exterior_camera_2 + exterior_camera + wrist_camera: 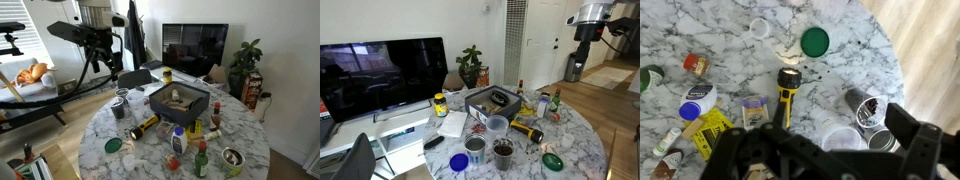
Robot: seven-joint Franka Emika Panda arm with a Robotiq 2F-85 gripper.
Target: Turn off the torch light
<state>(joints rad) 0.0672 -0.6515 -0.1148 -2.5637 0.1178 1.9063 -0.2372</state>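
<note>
The torch light (787,92) lies on its side on the round marble table (730,40). It has a yellow body and black ends, and its lens end looks bright. It also shows in both exterior views (527,128) (145,126), near the middle of the table. My gripper (825,150) is open and empty. It hangs high above the table, well clear of the torch, with cups showing between its fingers. In both exterior views the gripper (581,42) (100,50) is up off to the side of the table.
A green lid (815,40) and a small clear plastic thing (759,27) lie beyond the torch. A metal cup (865,108) and a clear cup (845,140) stand beside it. A black tray (180,100) sits mid-table, with bottles and packets around it. The table edge (895,70) is further off.
</note>
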